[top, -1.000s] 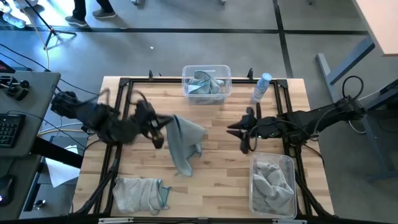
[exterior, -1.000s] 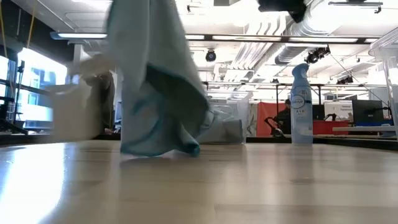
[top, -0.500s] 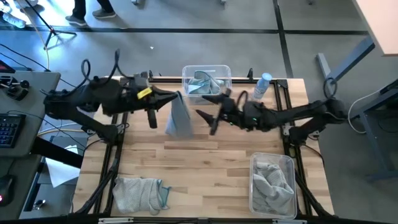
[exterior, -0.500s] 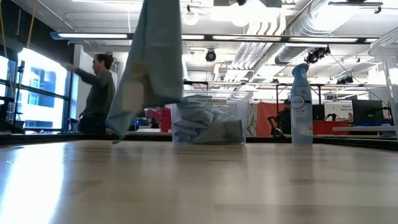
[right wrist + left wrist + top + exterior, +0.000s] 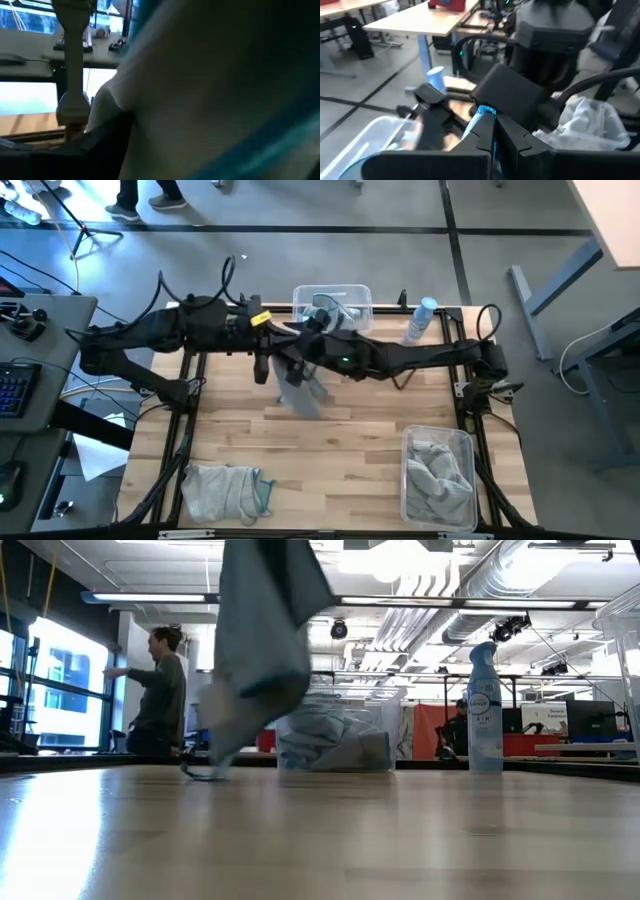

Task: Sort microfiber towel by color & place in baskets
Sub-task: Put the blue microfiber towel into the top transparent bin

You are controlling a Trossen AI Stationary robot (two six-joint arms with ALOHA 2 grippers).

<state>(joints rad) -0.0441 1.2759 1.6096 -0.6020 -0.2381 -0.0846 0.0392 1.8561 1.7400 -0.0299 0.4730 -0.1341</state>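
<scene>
A pale teal-blue microfiber towel (image 5: 300, 388) hangs over the table's middle, and its lower corner (image 5: 205, 770) comes down close to the wood. My left gripper (image 5: 283, 333), reaching in from the table's left, is shut on the towel's top. My right gripper (image 5: 304, 348) has come across from the right and stands open at that same upper part; in its wrist view the cloth (image 5: 215, 100) fills most of the picture. The far basket (image 5: 360, 292) holds teal towels. The near-right basket (image 5: 410, 442) holds grey ones. Another towel lies on the near left. My left gripper pinches the towel's darker teal edge (image 5: 482, 111) between its two fingers, which lie almost level and come from the table's left. The cloth hangs slack below the fingers. My right gripper is right against the towel's upper part, but I cannot tell whether it touches it.
A white-blue spray bottle (image 5: 421, 320) stands at the far right, next to the far basket. A black metal frame (image 5: 190, 380) runs around the table top. A person (image 5: 160, 690) stands beyond the table's far edge. Bare wood lies in the near middle.
My left gripper has swung toward the table's far edge and right, carrying the teal towel up off the wood, so it now hangs bunched below the fingers. My right gripper has swept from the table's right side leftward to the towel's top.
</scene>
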